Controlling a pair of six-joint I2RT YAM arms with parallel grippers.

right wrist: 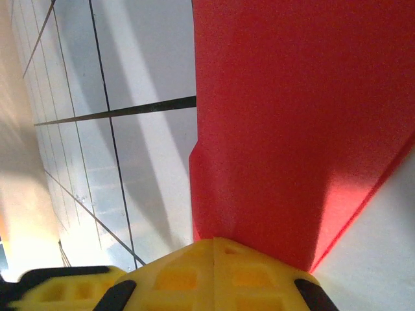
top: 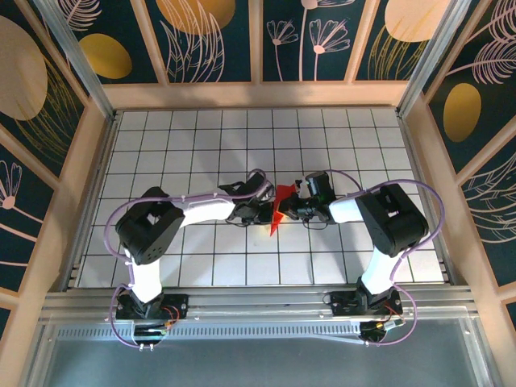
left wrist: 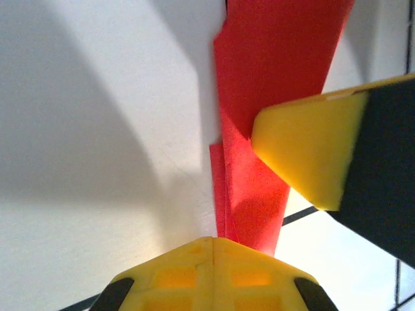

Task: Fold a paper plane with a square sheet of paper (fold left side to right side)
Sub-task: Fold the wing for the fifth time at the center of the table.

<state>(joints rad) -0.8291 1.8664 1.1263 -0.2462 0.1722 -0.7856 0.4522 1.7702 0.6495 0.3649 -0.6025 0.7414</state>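
The paper (top: 276,216) is a narrow, creased red strip with a pointed end, caught between the two claws over the middle of the tiled surface (top: 201,145). The left claw (left wrist: 213,242) is pressed together, sliding along the paper's folded edge. The layers run straight ahead from its tips, with one layer's edge just left of the main strip. A yellow finger (left wrist: 305,152) of the right claw lies on the red, ahead and to the right. The right claw (right wrist: 214,242) is pinched on the paper, which spreads ahead of its tips and rightward. I cannot tell whether the strip lies flat or is slightly lifted.

The paper looks thin, light and limp except along its creases. It would likely slip from smooth pads and tear if the claws pulled apart. The best hold is probably close to a crease, where the layers stack.
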